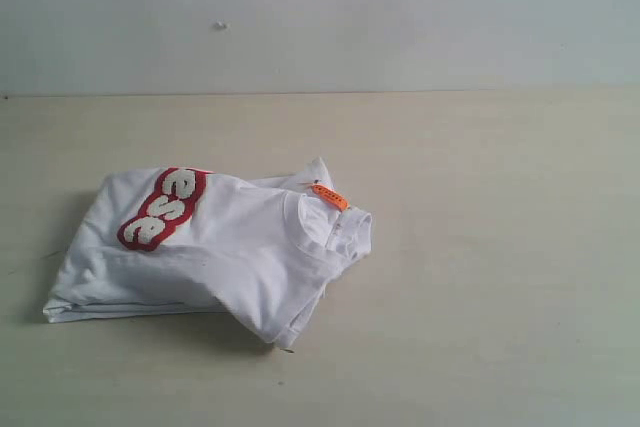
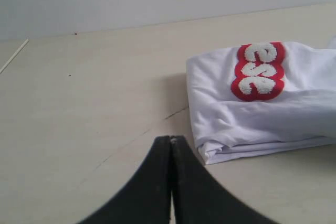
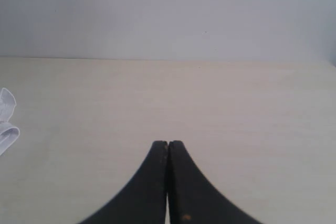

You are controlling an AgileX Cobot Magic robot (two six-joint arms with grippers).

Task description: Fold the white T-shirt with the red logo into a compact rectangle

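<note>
White T-shirt (image 1: 230,247) folded, left of centre on the tabletop (image 1: 500,247), red logo (image 1: 163,209) up, collar end (image 1: 322,222) skewed. Left pincer (image 2: 171,139) and right pincer (image 3: 167,142) closed, empty, off the cloth. Squaring that corner should finish the rectangle.

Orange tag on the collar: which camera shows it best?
The exterior view: the orange tag shows fully. The left wrist view misses it; the right wrist view catches only an edge of the white T-shirt.

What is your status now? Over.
Left gripper, right gripper shut, empty. White T-shirt lies folded on table, collar side untidy. Nothing in the way.
</note>
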